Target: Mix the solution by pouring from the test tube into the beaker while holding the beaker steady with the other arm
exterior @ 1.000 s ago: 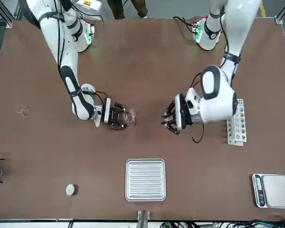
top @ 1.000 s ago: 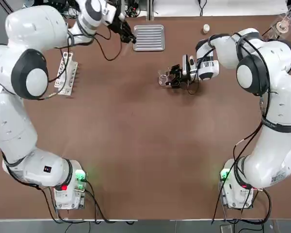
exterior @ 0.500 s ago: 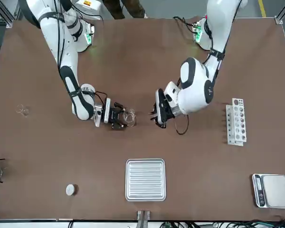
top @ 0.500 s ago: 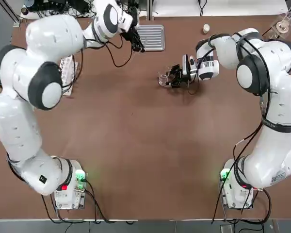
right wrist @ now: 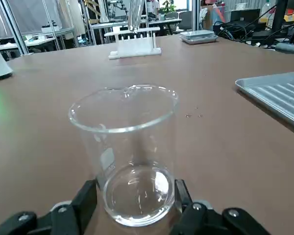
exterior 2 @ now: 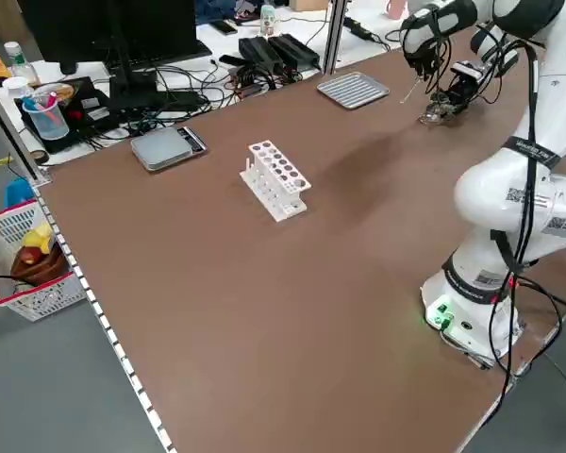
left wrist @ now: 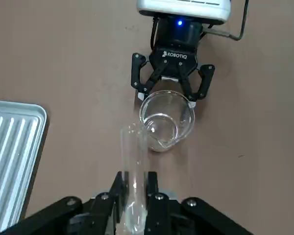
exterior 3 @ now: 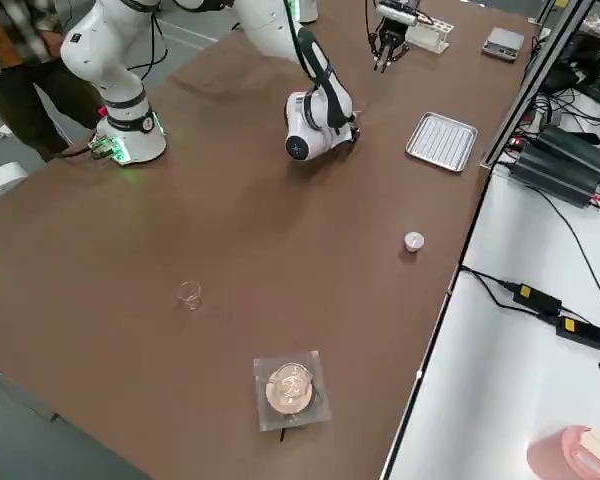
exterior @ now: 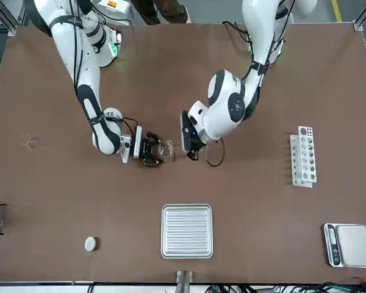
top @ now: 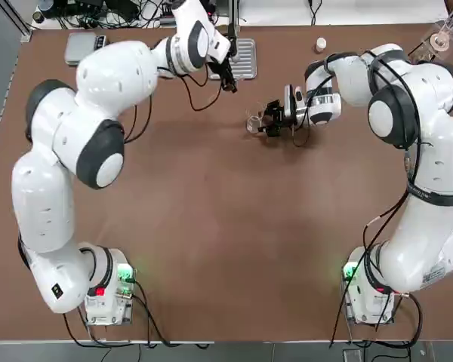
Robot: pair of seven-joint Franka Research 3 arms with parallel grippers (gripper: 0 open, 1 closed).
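Robotics lab: brown counter (top: 211, 226), test tube rack (exterior 2: 275, 178), scale (exterior 2: 168, 147), glass beaker (right wrist: 126, 152), cabled electronics benches.

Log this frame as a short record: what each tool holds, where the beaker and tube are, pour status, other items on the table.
right tool: shut on the beaker, which stands upright on the table
left tool: shut on the test tube, beside the beaker, mouth near its rim
pour status: not yet begun; no liquid stream visible
other items: metal tray, white tube rack, scale, small white cap
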